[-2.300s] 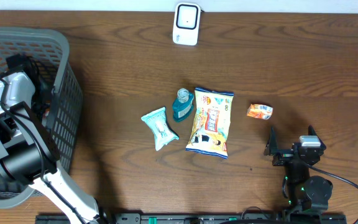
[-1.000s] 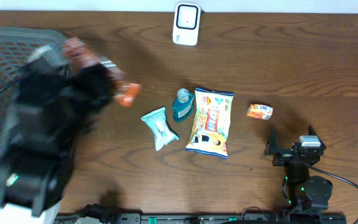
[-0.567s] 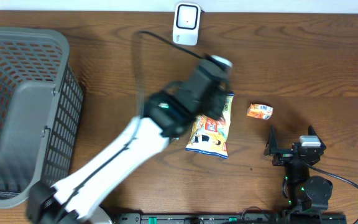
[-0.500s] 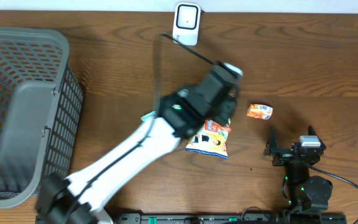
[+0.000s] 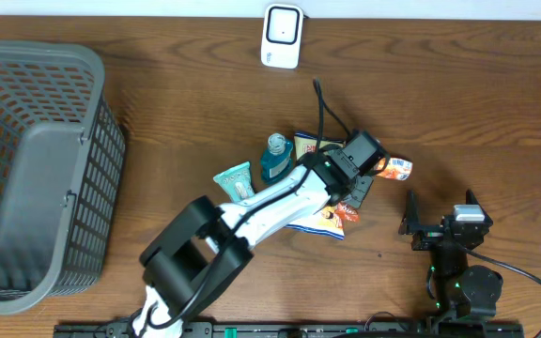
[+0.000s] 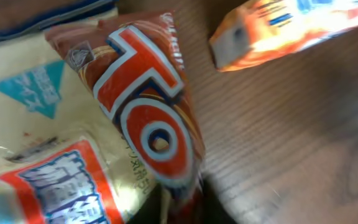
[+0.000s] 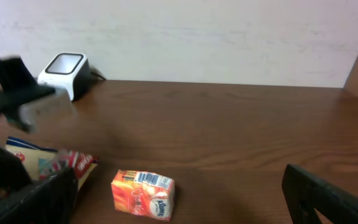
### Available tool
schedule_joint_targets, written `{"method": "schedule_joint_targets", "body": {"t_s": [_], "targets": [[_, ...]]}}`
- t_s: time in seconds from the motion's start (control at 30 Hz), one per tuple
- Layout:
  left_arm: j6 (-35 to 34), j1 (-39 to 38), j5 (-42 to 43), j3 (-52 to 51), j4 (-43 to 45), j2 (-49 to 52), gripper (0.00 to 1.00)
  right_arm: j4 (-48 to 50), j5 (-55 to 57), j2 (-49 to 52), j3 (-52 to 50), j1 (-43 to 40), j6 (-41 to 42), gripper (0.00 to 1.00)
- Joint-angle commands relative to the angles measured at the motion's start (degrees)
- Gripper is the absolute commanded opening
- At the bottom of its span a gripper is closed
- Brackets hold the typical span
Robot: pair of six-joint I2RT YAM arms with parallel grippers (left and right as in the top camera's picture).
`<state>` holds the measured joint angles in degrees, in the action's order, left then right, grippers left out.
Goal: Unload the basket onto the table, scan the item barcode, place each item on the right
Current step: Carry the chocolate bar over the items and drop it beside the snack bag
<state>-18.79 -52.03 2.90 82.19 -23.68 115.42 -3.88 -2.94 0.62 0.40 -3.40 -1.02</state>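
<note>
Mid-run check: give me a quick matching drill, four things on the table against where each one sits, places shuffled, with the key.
Things:
1 scanner
2 basket
3 orange pack
4 blue bottle

Places:
A left end of the table
B between the teal pouch and the snack bag
C far edge, near the middle
D right of the snack bag

Pairs: 1-C, 2-A, 3-D, 4-B
</note>
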Motion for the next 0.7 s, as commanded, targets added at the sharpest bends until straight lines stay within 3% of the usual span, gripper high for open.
{"method": "schedule_joint_targets", "body": {"t_s": [0.0,0.07,0.13,0.33,0.67], "targets": [[-4.26,-0.02,-0.2,0.33,0.44,-0.72,0.64,-0.24,0.24,-0.31,-0.09,0.46,0.57,0.99],[-4.26,0.04,-1.6,0.35,-0.11,-2.08,0.8,-0.24,0.24,-0.31,-0.09,0.46,0.57,0.99],[-4.24,0.04,-2.67,0.39,-1.03,-4.35,0.84,-0.24,0.24,-0.31,-0.09,0.46,0.57,0.99],[-3.34,1.01,-4.94,0.57,-3.91,-15.8,0.89,-0.24,0.24,-0.31,-0.09,0.46,0.57,0.99],[3.39,6.16,-23.61,0.68,-9.73,-38.07,0.98,-0.24,0.24,-0.31,-0.09,0.46,0.57,0.99]]}}
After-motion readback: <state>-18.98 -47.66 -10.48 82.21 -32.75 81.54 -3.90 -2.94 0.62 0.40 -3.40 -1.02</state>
